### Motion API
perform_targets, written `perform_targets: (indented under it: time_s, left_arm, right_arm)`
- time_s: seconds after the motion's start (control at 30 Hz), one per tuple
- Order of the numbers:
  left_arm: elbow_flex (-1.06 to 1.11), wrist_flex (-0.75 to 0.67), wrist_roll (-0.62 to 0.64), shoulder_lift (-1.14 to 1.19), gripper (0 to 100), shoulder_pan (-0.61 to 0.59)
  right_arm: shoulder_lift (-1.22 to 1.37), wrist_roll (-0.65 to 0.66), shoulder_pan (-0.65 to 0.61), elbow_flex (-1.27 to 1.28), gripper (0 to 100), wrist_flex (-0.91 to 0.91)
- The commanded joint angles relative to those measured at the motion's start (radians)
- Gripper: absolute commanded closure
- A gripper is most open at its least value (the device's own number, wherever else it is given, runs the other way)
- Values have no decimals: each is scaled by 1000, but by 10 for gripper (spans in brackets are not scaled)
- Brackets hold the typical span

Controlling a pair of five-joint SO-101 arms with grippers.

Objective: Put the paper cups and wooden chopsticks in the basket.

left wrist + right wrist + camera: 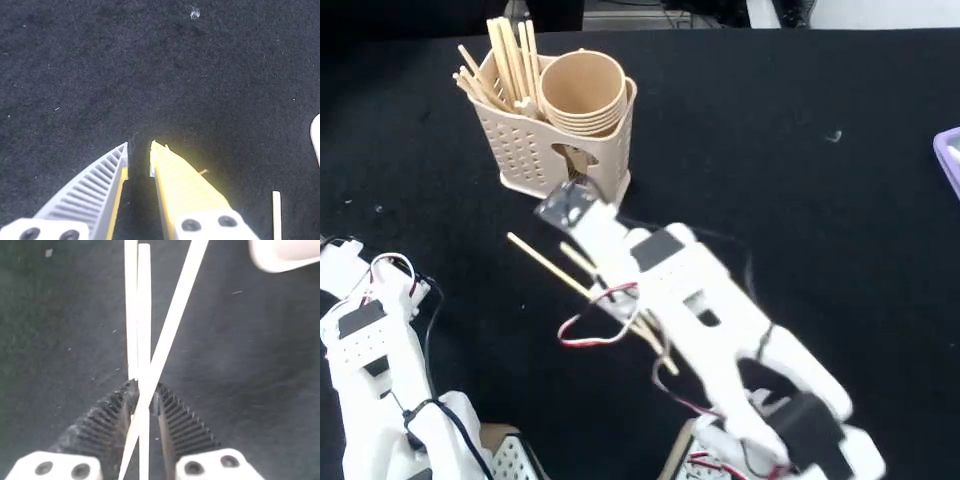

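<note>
The basket (535, 160) is standing upright on the black table (800, 200) and is already carrying most of the load. A stack of paper cups (582, 90) is sitting in one half. The stowed chopsticks (505, 60) are standing on end in the other half, leaning out over the rim.

The loose chopsticks (144, 315) are lying just in front of the basket, on the side facing the arms, and slanting away from it. The right gripper (145, 387) is hanging over them, close to the basket's front wall. Its jaws are pressing in on the sticks from both sides, pinching them where one stick is crossing two others. Taking them at the crossing is probably what is letting a single squeeze catch them all. I cannot tell whether they are resting on the cloth or lifted off it.

The left gripper (138, 145) is sitting well apart from the basket, low over bare cloth. Its jaws are drawn almost together, with a thin gap and nothing between them. It is likely parked there to leave the other arm a free path.

What is remaining, by my reading, is raising these last sticks, tipping them upright and dropping them in beside the stowed ones. Pinched at one spot, the long sticks may be pivoting or snagging on the rim.
</note>
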Motion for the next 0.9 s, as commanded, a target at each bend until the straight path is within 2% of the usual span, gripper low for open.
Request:
perform_targets:
  time_s: [0.0, 0.5, 0.67, 0.73, 0.87]
  left_arm:
    - [-35, -14, 9, -20, 916, -13]
    - [-31, -17, 9, -20, 916, -10]
    - [-31, -17, 9, -20, 916, -8]
    - [-33, -17, 9, -20, 916, -8]
    - [-31, -17, 9, -20, 916, -8]
  right_arm:
    - [-119, 12, 34, -44, 988, 9]
    - [-136, 11, 6, -35, 988, -11]
    - [-10, 5, 5, 157, 985, -193]
    - [54, 3, -2, 174, 959, -245]
    - [179, -48, -38, 97, 834, -245]
